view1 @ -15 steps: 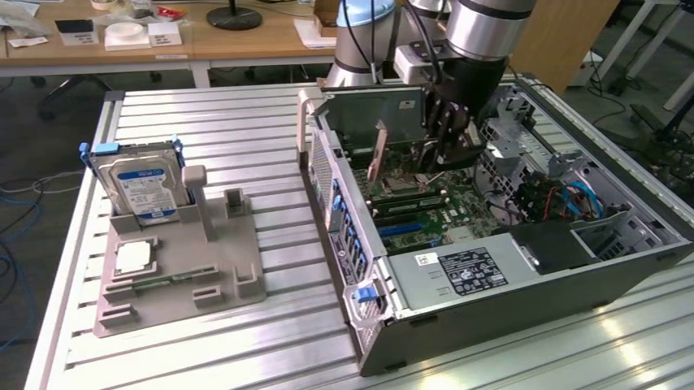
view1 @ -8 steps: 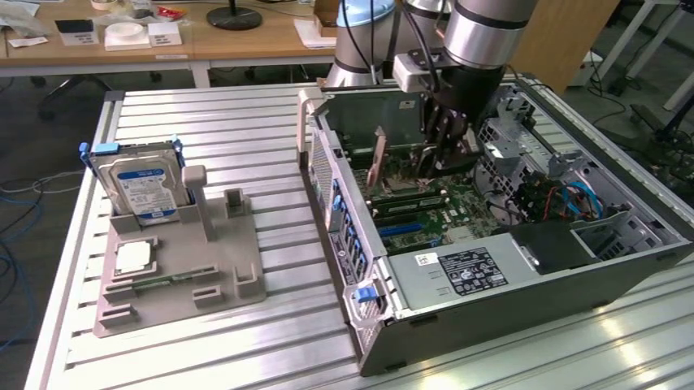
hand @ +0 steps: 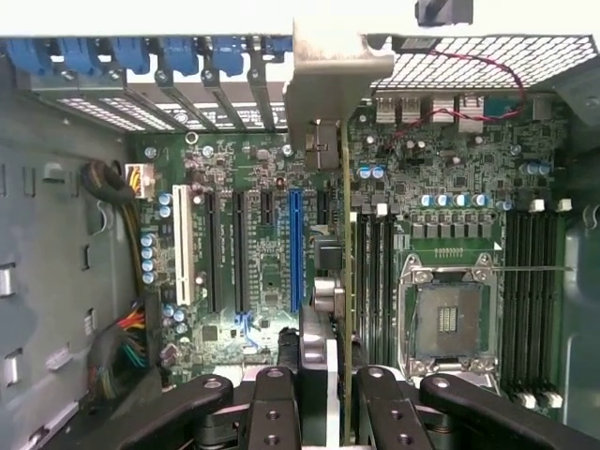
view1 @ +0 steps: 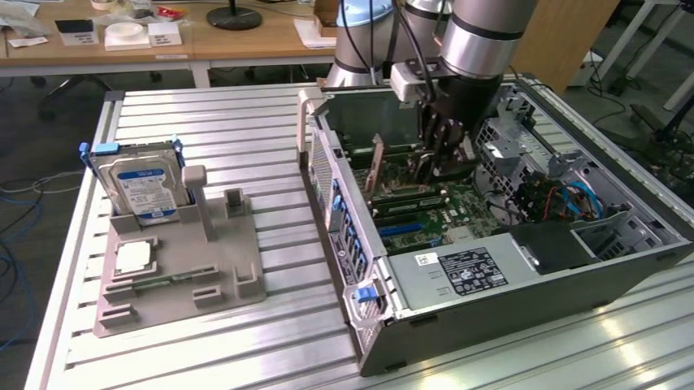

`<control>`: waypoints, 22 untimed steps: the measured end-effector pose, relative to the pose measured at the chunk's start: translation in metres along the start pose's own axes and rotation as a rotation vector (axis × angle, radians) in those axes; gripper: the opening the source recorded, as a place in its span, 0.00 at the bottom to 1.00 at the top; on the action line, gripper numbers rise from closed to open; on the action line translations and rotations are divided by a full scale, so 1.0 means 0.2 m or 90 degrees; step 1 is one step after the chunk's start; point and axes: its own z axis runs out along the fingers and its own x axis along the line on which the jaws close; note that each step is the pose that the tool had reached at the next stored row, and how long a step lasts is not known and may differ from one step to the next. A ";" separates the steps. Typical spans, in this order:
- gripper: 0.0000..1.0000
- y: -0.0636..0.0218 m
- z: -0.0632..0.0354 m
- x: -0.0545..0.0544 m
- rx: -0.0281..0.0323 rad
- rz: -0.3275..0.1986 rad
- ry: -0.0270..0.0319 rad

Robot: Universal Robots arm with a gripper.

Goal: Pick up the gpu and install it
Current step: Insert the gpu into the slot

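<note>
Fingers of the gripper were closed on the gpu, one dark pad on each face of the card, so the hand was gripping it and was not empty. In my judgement, the main danger was a small tilt in this narrow grip. The lower edge could then meet the motherboard beside a slot and not inside it, and pressing down could bend the card or damage the contacts. The bracket could also catch on the rear wall of the case.

Seen edge-on, the gpu was a very thin greenish-brown line standing upright, with a grey block on one face near the pads and a pale metal bracket at its far end. Its edge ran between the blue slot and the memory slots, just beside the memory slots. I could not tell whether it already sat in a slot.

In the exterior view the gripper held the gpu inside the open case, which lay along the edge of the table on the exterior view's right.
</note>
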 end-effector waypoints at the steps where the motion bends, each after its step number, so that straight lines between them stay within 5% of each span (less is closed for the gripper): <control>1: 0.28 0.002 0.006 0.00 0.0001 0.003 0.0001; 12: 0.28 0.009 0.048 0.05 0.0001 0.005 0.0000; 22: 0.28 0.043 0.137 0.05 0.0001 0.005 0.0001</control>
